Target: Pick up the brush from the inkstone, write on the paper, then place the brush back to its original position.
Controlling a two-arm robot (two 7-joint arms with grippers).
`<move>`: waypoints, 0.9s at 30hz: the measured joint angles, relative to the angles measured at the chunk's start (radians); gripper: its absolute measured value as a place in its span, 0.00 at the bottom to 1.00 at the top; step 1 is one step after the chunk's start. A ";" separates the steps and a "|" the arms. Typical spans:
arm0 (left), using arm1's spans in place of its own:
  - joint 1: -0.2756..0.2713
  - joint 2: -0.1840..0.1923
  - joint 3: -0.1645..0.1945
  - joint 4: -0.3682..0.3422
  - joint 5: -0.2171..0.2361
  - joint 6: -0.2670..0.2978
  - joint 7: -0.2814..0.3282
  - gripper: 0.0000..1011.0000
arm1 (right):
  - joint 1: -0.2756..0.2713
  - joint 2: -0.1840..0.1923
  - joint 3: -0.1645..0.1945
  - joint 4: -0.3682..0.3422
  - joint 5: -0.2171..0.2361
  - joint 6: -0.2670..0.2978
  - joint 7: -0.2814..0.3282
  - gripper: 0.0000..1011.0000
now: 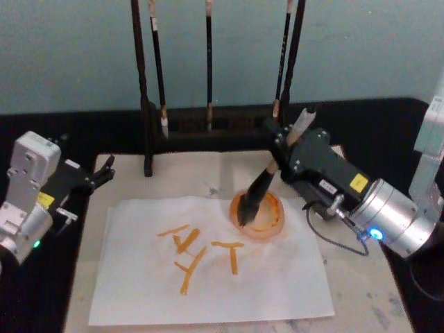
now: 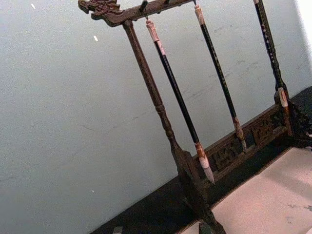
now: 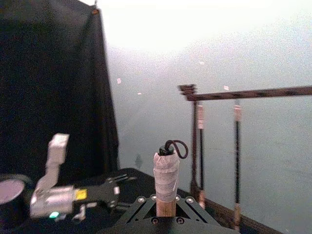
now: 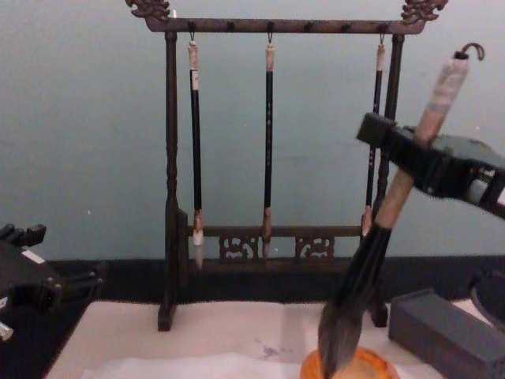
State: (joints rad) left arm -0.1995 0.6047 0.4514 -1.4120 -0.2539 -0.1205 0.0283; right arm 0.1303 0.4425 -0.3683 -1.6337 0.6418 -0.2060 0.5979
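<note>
Head view, right claw holds brush, tuft inside inkstone

The head camera looks down on the paper and the foot of the brush rack. The chest camera sits low, facing straight across at that same rack, close to the inkstone. The left wrist camera tilts up at the rack from nearby. The right wrist camera looks along the brush handle toward the rack and the left gripper.
</note>
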 joint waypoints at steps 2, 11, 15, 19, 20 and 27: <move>0.000 0.000 0.000 0.000 0.000 0.000 0.000 1.00 | 0.012 -0.011 0.013 0.020 0.035 0.025 -0.009 0.00; 0.000 0.000 0.000 0.000 0.000 0.000 0.000 1.00 | 0.051 -0.051 0.061 0.104 0.187 0.132 -0.070 0.00; 0.000 0.000 0.000 0.000 0.000 0.000 0.000 1.00 | 0.065 -0.067 0.079 0.139 0.256 0.179 -0.108 0.00; 0.000 0.000 0.000 0.000 0.000 0.000 0.000 1.00 | 0.082 -0.082 0.098 0.176 0.324 0.225 -0.143 0.00; 0.000 0.000 0.000 0.000 0.000 0.000 0.000 1.00 | 0.085 -0.084 0.101 0.183 0.335 0.234 -0.149 0.00; 0.000 0.000 0.000 0.000 0.000 0.000 0.000 1.00 | 0.118 -0.107 0.131 0.252 0.447 0.310 -0.210 0.00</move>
State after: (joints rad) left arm -0.1995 0.6047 0.4514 -1.4120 -0.2539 -0.1205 0.0283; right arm 0.2479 0.3352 -0.2375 -1.3820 1.0889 0.1045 0.3875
